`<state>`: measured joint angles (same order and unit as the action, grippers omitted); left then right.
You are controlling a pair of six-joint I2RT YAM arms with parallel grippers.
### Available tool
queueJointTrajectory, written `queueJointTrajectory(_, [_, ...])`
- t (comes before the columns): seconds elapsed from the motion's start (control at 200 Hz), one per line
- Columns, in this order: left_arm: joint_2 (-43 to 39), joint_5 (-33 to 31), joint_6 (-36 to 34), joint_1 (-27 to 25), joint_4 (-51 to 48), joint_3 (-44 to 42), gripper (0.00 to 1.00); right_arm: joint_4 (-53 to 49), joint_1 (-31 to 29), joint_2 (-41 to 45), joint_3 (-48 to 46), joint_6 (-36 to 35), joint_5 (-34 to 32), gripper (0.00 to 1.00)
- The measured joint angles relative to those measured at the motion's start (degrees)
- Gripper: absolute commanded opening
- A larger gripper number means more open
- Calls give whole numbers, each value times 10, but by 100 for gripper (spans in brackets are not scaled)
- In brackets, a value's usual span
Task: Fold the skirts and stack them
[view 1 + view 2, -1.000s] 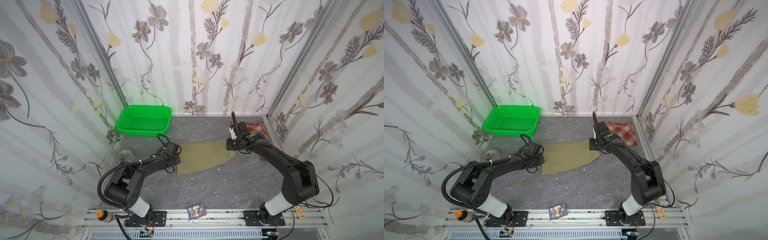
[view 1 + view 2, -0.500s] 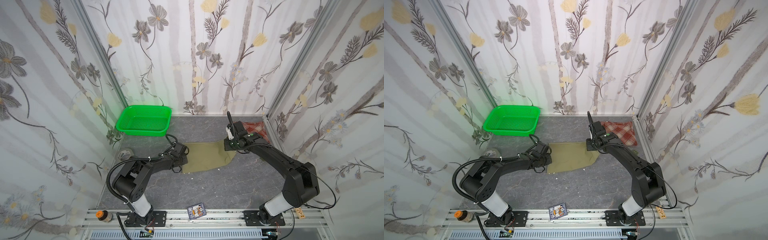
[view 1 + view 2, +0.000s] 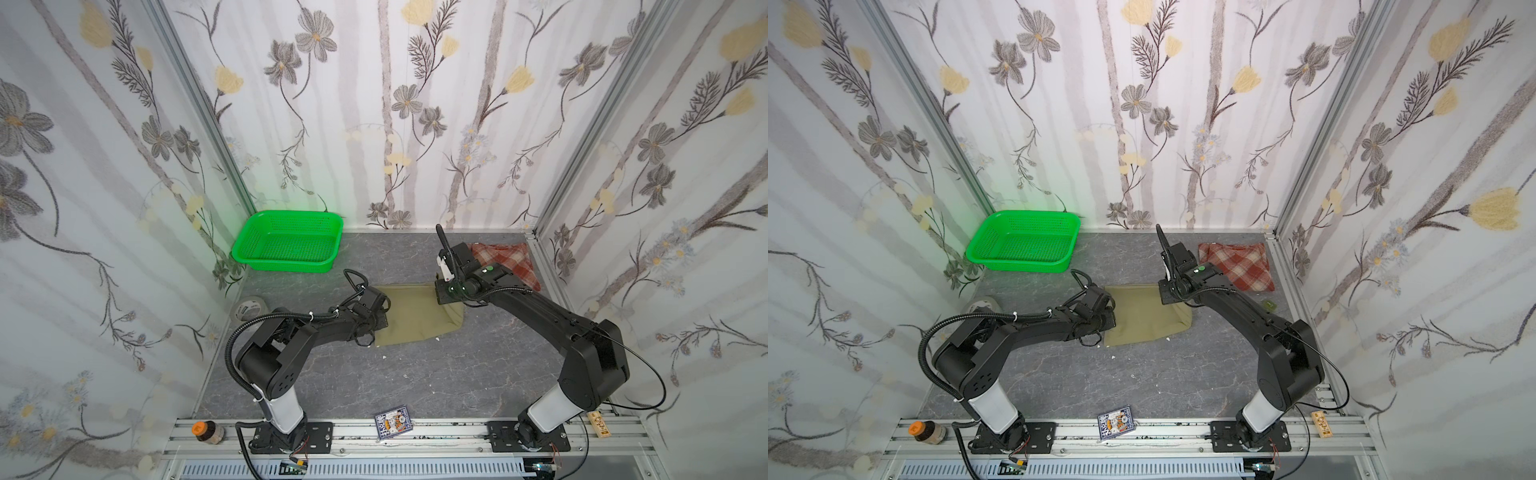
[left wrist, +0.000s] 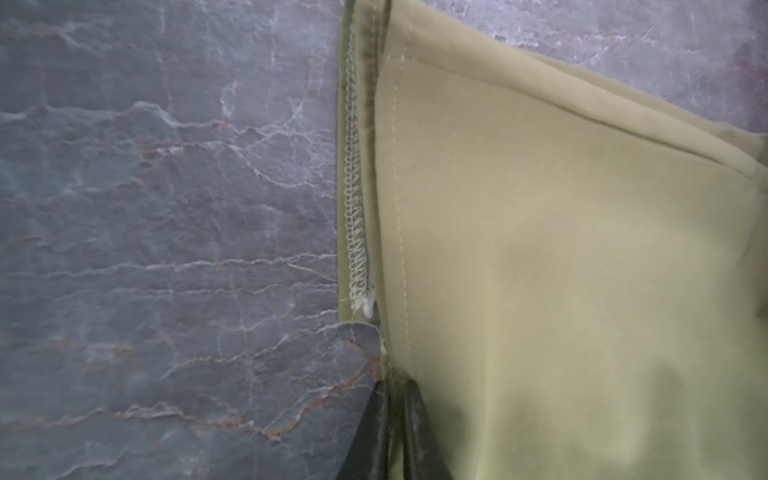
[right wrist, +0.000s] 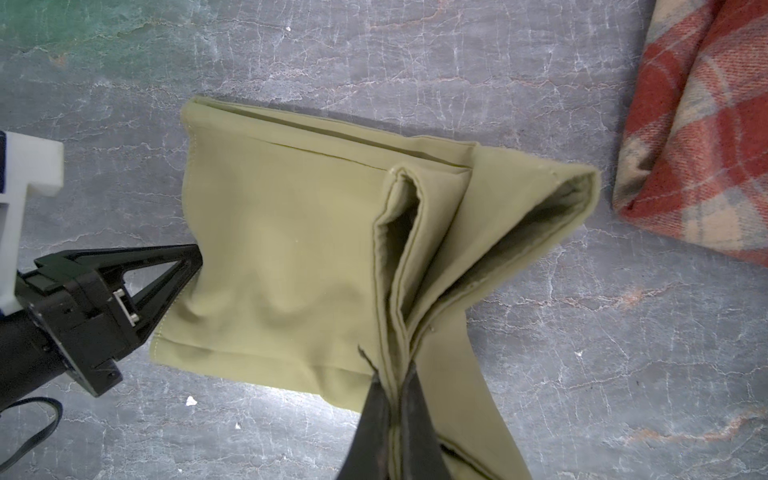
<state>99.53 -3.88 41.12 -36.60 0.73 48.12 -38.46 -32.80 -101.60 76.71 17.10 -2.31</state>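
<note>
Grey and veined like stone, the tabletop gives a flat bed for folding. The green basket sits in the far left corner, apart from the cloth and seemingly out of the way. The khaki skirt lies mid-table between the two arms, already doubled into a rough rectangle; the right wrist view shows its layers stacked unevenly along one side. The plaid skirt lies in the far right corner, well apart from the basket and just beyond the khaki one. It looks folded and parked, likely as the base of the stack. The right gripper is clamped tight on several bunched layers at the khaki skirt's right edge, raising them a little so they fan open. The left gripper pinches the stitched hem on the opposite edge, its jaws narrow with cloth between them. Gripping both ends this way leaves the fabric slack between them, which I judge suits folding it across or carrying it.
</note>
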Motion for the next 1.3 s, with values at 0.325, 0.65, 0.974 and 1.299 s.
queueJointTrajectory(0.325, [-19, 6, 11, -12, -12, -5, 12, -4, -9, -6, 5, 5, -11, 0])
queueJointTrajectory(0.65, [-85, -15, 13, -8, -71, 15, 14, -21, 14, 17, -5, -3, -47, 0])
queueJointTrajectory(0.974, [-6, -3, 13, -39, -82, 103, 11, -46, 45, 47, -7, -19, -85, 0])
queueJointTrajectory(1.299, [117, 41, 23, -67, -45, 180, 9, -48, 46, 48, -8, -24, -85, 0])
